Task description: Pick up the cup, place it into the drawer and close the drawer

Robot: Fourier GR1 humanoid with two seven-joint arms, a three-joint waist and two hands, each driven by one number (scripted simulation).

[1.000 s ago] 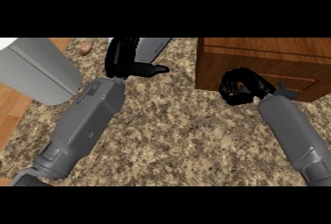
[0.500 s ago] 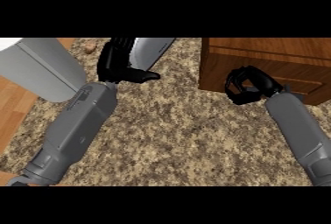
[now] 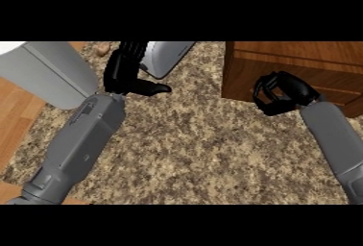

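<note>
The right hand [image 3: 282,93], fingers curled and holding nothing, is held in front of the brown wooden drawer front [image 3: 297,72].

Wooden drawer unit [image 3: 297,67]: top and right side cut by the frame; whether the drawer stands open cannot be told.

Pale grey object [image 3: 169,56]: upper part cut off, left edge behind the left hand [image 3: 126,72] (possibly the cup, not certain).

Large grey block [image 3: 46,72]: cut at the top and left edge.

Right hand [image 3: 282,92]: fingers curled; anything inside the curl is hidden.

Small tan item [image 3: 103,47]: too small to identify.

Both forearms: cut at the lower edge.

Worktop [image 3: 205,153]: partly covered by the arms.
</note>
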